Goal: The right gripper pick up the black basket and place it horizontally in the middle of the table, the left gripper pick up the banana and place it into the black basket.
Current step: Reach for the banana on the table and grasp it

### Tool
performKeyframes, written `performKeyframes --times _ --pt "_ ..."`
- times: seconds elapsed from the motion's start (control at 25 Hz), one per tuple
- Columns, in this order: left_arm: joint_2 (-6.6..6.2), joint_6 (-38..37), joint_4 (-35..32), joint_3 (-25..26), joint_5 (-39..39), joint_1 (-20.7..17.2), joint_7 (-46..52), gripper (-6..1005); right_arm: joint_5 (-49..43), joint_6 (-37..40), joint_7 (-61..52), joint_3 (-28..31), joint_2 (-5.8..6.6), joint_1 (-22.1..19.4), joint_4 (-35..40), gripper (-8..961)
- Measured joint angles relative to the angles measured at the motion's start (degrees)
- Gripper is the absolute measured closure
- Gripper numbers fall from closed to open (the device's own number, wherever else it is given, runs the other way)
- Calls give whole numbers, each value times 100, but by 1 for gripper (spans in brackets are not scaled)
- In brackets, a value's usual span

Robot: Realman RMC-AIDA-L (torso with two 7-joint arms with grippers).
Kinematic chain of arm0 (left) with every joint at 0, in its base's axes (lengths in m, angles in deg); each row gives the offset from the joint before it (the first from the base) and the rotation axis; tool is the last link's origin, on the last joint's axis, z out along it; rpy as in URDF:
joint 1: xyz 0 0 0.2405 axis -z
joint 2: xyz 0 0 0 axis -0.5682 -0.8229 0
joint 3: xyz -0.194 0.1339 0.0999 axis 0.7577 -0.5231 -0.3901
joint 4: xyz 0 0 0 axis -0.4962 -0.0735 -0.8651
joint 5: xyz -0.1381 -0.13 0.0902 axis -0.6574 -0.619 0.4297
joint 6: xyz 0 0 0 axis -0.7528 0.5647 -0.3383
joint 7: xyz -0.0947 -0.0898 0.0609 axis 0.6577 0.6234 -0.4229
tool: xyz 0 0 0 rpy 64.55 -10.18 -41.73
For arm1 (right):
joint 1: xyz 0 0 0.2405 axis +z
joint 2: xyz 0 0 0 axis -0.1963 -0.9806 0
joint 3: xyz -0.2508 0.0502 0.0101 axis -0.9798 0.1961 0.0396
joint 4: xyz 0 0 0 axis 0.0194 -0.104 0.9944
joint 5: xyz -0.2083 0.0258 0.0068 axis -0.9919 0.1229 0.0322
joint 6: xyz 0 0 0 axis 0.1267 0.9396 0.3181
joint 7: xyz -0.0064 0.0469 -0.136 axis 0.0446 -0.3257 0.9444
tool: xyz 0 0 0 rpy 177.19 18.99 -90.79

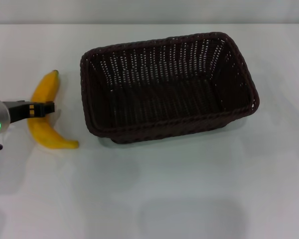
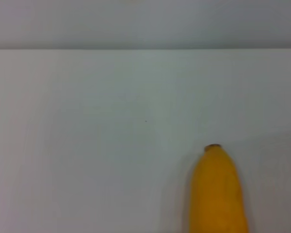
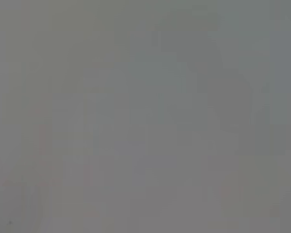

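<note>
Left gripper [image 1: 42,108]: nearest the camera, entering from the left edge of the head view at mid-height; silver-grey body with a green light, black fingers reaching right, level over the banana's middle.
Finger state, left: the black fingers overlap the banana's midsection; whether they are closed on it or only above it cannot be told.
Banana [image 1: 44,117]: lies on the table in the left part of the head view, curved, one tip toward the upper left, the other toward the lower right. In the left wrist view one rounded end [image 2: 218,194] shows at the lower right of the frame.
Black basket [image 1: 239,64]: centre to upper right of the head view, long side running left to right, open side up, resting on the table; near the banana, not touching.
Table [image 1: 189,189]: white, under everything.
Right gripper: not visible in any view; right wrist view shows only flat grey.
</note>
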Motion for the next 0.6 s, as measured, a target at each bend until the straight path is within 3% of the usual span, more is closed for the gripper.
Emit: performKeyframes --times 0.48,0.6 --pt "12 -1 -24 212 -20 21 17 498 1 111 -67 0 0 -2 1 278" --pt "7 0 -71 227 -25 20 12 503 1 112 -68 0 0 -1 -5 278"
